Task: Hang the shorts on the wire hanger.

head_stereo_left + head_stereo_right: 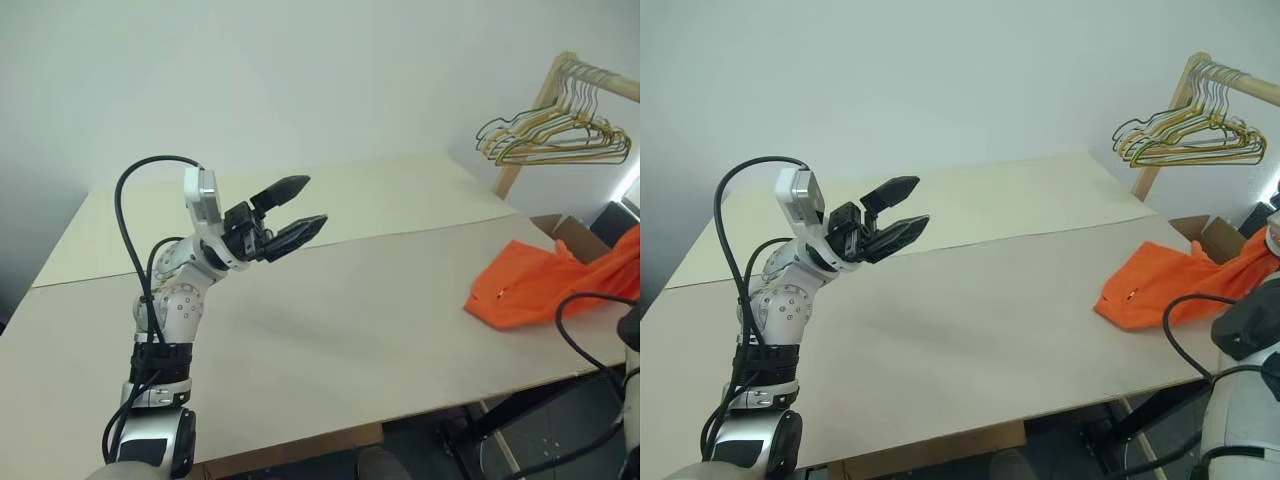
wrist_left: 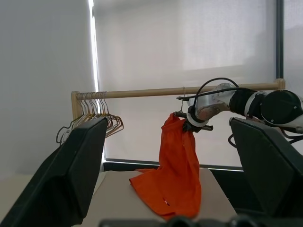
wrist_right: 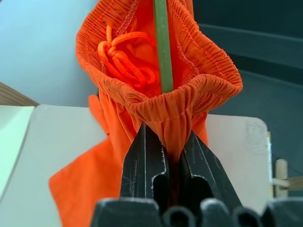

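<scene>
The shorts (image 1: 545, 285) are bright orange. One end lies on the tabletop (image 1: 300, 330) near its right edge. The other end is lifted up off that edge, by the wooden rail (image 2: 142, 92).

The right gripper (image 3: 168, 142) has its two black fingers (image 3: 142, 161) pinched on the gathered waistband of the shorts. The band bunches up between the fingers. A thin green wire (image 3: 162, 47) stands up through the open waistband, just behind the pinched fold. An orange knotted cord (image 3: 124, 59) sits inside the waist. In the left wrist view the shorts hang down from the right gripper, just under the rail, with the low end resting on the tabletop.

The left gripper (image 1: 290, 215) is held up over the left half of the tabletop, well apart from the shorts. Its fingers are spread wide and hold nothing.

A bunch of hangers (image 1: 555, 135) hangs on the rail past the far right corner of the tabletop.
</scene>
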You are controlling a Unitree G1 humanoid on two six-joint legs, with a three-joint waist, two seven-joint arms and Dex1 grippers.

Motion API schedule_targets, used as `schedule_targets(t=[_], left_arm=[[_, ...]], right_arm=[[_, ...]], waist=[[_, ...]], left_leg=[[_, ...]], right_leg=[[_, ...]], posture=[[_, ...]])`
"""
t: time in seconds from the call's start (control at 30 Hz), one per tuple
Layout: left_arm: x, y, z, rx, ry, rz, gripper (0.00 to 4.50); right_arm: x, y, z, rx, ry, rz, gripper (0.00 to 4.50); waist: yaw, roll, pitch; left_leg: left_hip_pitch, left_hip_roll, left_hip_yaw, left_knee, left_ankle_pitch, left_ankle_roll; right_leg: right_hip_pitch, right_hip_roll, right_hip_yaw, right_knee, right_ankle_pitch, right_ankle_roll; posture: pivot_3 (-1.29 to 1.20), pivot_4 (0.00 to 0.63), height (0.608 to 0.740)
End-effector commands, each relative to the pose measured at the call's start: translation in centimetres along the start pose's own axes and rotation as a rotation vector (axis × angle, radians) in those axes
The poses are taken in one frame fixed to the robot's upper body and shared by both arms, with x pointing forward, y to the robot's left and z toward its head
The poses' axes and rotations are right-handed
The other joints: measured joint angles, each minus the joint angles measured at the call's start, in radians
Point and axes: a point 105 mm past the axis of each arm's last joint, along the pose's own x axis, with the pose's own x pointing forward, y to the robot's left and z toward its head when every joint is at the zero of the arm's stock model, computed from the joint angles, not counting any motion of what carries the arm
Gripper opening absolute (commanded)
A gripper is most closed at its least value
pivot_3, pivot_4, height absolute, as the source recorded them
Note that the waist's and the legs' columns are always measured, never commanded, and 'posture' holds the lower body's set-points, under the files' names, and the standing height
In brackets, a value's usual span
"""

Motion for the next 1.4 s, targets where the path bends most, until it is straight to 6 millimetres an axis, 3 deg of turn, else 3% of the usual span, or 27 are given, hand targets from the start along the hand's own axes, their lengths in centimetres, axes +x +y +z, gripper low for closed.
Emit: schedule_targets(t=[0.03, 0.23, 0.33, 0.4, 0.6, 0.8, 1.0, 1.23, 1.33, 1.4], left_arm=[[0.3, -0.6, 0.9, 0.036, -0.021, -0.037, 4.50], [0.3, -0.8, 1.2, 0.036, -0.039, -0.046, 4.50], [0.3, -0.8, 1.2, 0.039, -0.040, -0.046, 4.50], [0.3, -0.8, 1.2, 0.041, -0.039, -0.043, 4.50], [0.2, -0.6, 1.2, 0.043, -0.035, -0.038, 4.50], [0.1, -0.5, 1.3, 0.047, -0.037, -0.033, 4.50], [-1.1, 0.1, 1.3, 0.089, 0.015, 0.054, 4.50], [-5.7, 1.1, 2.1, 0.148, 0.164, 0.214, 4.50], [-7.2, 1.2, 2.4, 0.161, 0.215, 0.278, 4.50], [-8.3, 1.1, 2.6, 0.168, 0.252, 0.344, 4.50]], right_arm=[[0.0, 0.0, -0.1, -0.006, -0.007, -0.018, 1.28], [-0.4, -0.2, 0.9, -0.055, -0.079, -0.073, 3.38], [-1.3, -0.2, 2.9, -0.124, -0.222, -0.132, 4.40], [-2.5, 0.1, 4.7, -0.187, -0.363, -0.173, 4.45], [-5.1, 1.4, 7.0, -0.269, -0.584, -0.216, 4.45], [-8.3, 5.2, 8.1, -0.457, -0.886, -0.125, 4.45], [-10.3, 10.0, 6.0, -0.604, -1.019, 0.183, 4.45], [-14.8, 15.6, -0.9, -0.909, -1.121, 0.736, 4.45], [-16.4, 16.3, -3.5, -0.991, -1.112, 0.913, 4.45], [-17.5, 16.6, -6.8, -1.130, -1.084, 1.075, 4.45]], waist=[[0.001, 0.000, 0.000], [0.004, 0.000, 0.000], [0.005, 0.000, 0.000], [0.007, 0.001, 0.000], [0.009, 0.002, 0.000], [0.005, 0.002, 0.000], [0.002, 0.002, 0.000], [0.004, 0.002, 0.000], [0.014, 0.002, 0.001], [0.028, 0.001, 0.001]], left_leg=[[0.000, 0.000, 0.000, 0.000, 0.000, 0.000], [0.000, 0.000, 0.000, 0.000, 0.000, 0.000], [0.000, 0.000, 0.000, 0.000, 0.000, 0.000], [-0.001, 0.000, 0.000, 0.000, 0.000, 0.000], [0.000, 0.000, 0.000, 0.000, 0.000, 0.000], [0.000, 0.000, 0.000, 0.000, 0.000, 0.000], [0.000, 0.000, -0.001, 0.000, 0.000, -0.001], [0.001, 0.000, -0.002, 0.000, 0.001, -0.001], [0.001, 0.000, -0.003, 0.000, 0.001, -0.002], [0.001, 0.000, -0.003, 0.000, 0.001, -0.002]], right_leg=[[0.000, 0.000, 0.000, 0.000, 0.000, 0.000], [0.000, -0.001, 0.000, 0.000, 0.000, 0.000], [0.000, -0.001, 0.001, 0.000, 0.000, 0.000], [-0.001, -0.002, 0.001, 0.001, 0.000, 0.000], [-0.002, -0.002, 0.001, 0.002, 0.000, 0.001], [-0.002, -0.002, 0.001, 0.002, 0.000, 0.001], [-0.002, -0.001, 0.001, 0.003, 0.000, 0.001], [-0.003, 0.000, 0.001, 0.004, 0.000, 0.001], [-0.005, 0.000, 0.000, 0.005, 0.000, 0.001], [-0.006, -0.001, 0.000, 0.005, 0.000, 0.001]], posture=[[-0.22, 0.000, 0.740], [-0.22, 0.000, 0.740], [-0.22, 0.000, 0.740], [-0.21, 0.000, 0.740], [-0.22, 0.000, 0.740], [-0.21, 0.000, 0.740], [-0.19, 0.000, 0.740], [-0.14, 0.000, 0.740], [-0.10, 0.000, 0.740], [-0.06, 0.000, 0.740]])
